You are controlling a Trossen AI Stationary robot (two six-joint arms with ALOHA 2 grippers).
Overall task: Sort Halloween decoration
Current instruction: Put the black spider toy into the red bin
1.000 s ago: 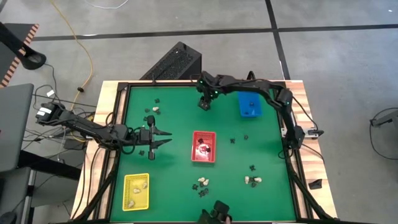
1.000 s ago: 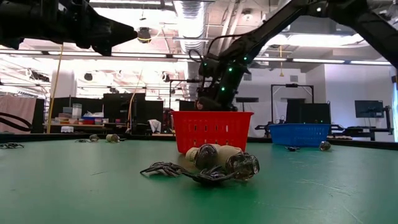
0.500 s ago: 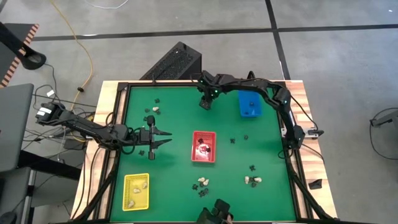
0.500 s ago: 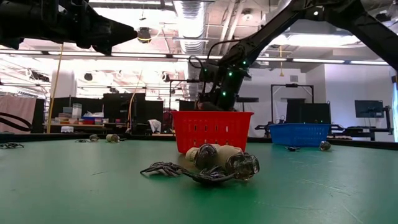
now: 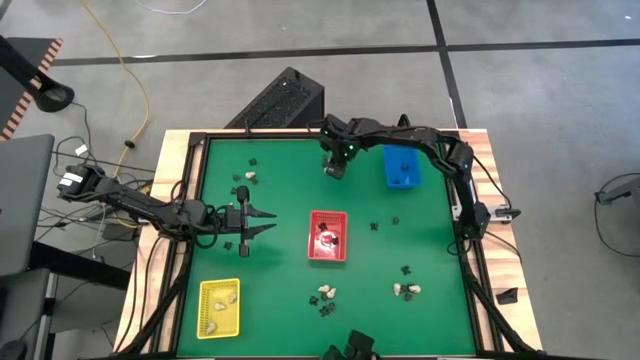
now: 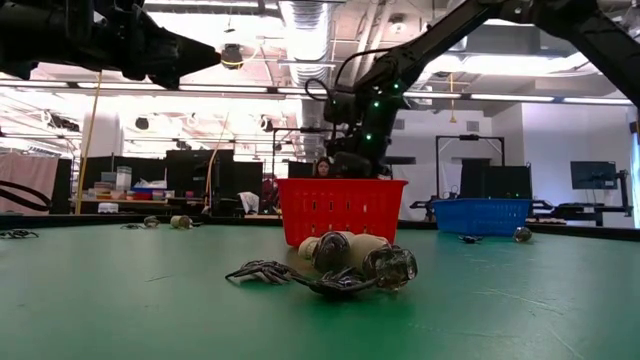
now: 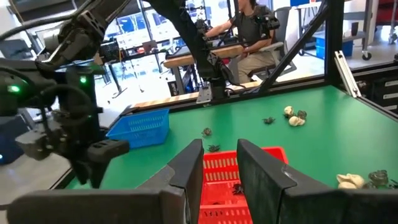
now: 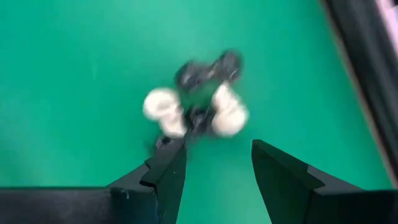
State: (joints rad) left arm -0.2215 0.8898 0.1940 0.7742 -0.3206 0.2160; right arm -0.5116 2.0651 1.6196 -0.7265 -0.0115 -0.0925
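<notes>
The green table point(image 5: 290, 190) fills the middle of the high view, and two dark arms reach over it. The left arm comes in from the left edge, and the left gripper point(image 5: 262, 222) hangs above the mat just beside the red tray point(image 5: 328, 250), pointing toward it; its fingers point(image 7: 189, 168) stand a little apart with nothing between them. The right arm bends across the far side of the table, and the right gripper point(image 5: 335, 166) points down near the far edge, left of the blue tray point(image 5: 402, 168). In the right wrist view its fingers point(image 8: 169, 171) are about half open and empty (two cream lumps point(image 8: 163, 107) with a dark piece lie on the mat beyond them, blurred). The yellow tray point(image 5: 219, 307) sits at the near left corner and holds some cream pieces. The red tray in the centre holds a few pieces too. The Halloween decoration is scattered on the mat: a small group near the far left point(image 5: 247, 179), a cluster at the near middle point(image 5: 325, 295), another at the near right point(image 5: 406, 290), and small black shapes point(image 5: 375, 226) between the red and blue trays. In the low view the near cluster point(image 6: 345, 265) lies in front of the red tray.
</notes>
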